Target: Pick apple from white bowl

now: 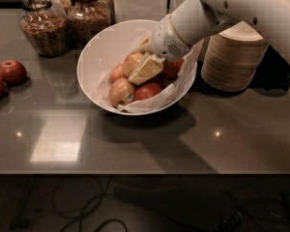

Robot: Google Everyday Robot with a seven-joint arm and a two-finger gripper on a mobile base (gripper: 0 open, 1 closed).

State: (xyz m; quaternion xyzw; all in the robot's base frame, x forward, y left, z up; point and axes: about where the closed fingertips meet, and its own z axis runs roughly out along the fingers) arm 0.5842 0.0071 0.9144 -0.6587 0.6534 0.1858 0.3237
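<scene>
The gripper (pixel 145 67) enters the white bowl (pixel 94 57) from two o'clock and sits low among the apples (pixel 121 91) at its centre; whether it holds one, I cannot tell. On the counter (pixel 135 144), stacked beige bowls (pixel 232 64) stand at three o'clock and two loose apples (pixel 12 71) lie at nine

The gripper (pixel 141 71) sits down inside the white bowl (pixel 99 57), its tan end slanting down and to the left. Just above and to the right of it is the rounded white wrist (pixel 176 33), with a small perforated patch on its lower face. Further up and right of the gripper, the thick white arm (pixel 246 6) stretches to the upper right edge of view, with a few dark holes along its side.
</scene>
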